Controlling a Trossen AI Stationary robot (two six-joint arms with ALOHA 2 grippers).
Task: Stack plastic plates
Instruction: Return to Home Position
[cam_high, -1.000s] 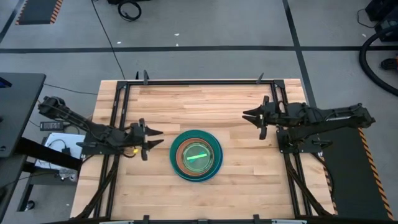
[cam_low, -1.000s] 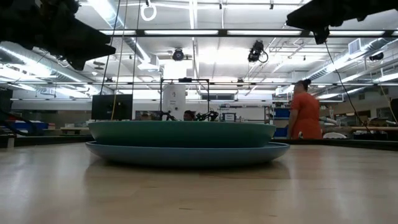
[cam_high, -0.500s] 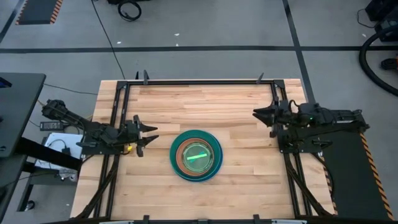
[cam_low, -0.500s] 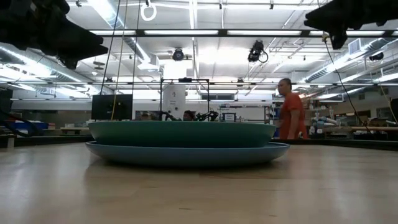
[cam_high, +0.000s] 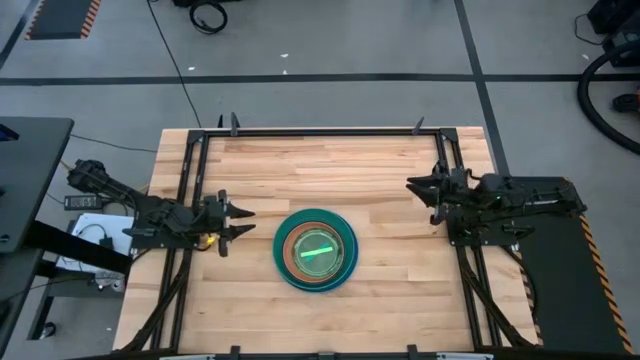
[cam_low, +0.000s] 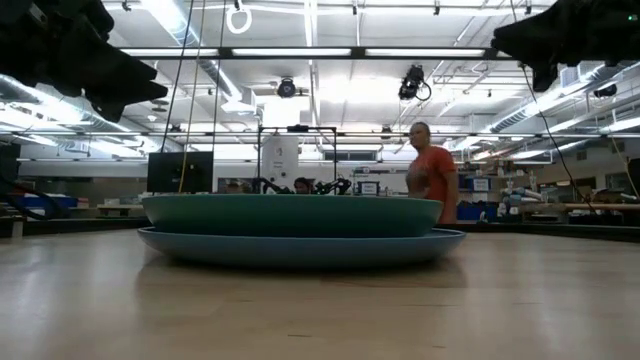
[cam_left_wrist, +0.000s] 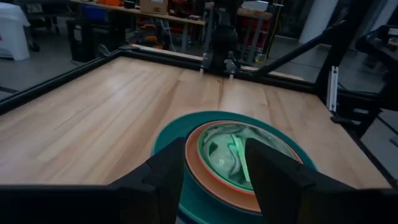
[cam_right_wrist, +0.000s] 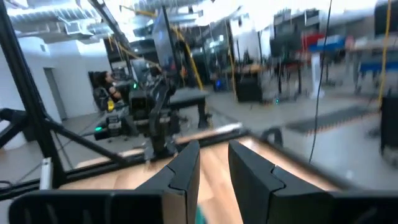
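The plastic plates (cam_high: 315, 249) stand in one nested stack at the table's middle. In the low view a large blue plate (cam_low: 300, 246) rests on the wood and a teal-green plate (cam_low: 290, 212) sits in it. The left wrist view shows a tan ring (cam_left_wrist: 205, 180) and translucent small plates with a lime one (cam_left_wrist: 239, 152) on top. My left gripper (cam_high: 243, 220) hovers open to the left of the stack; the left gripper (cam_left_wrist: 214, 171) frames the stack between its fingers. My right gripper (cam_high: 413, 187) is open, up and to the right of the stack; the right gripper (cam_right_wrist: 214, 165) faces the room.
Black frame rails (cam_high: 320, 130) run along the table's edges and beside both arms. Bare wood (cam_high: 320, 170) lies all around the stack. A person in an orange shirt (cam_low: 432, 185) walks in the room beyond the table.
My left gripper has drawn back from the stack toward the table's left edge. My right gripper has drawn back toward the right edge. The stack has stayed still. The person in the background has walked to the left.
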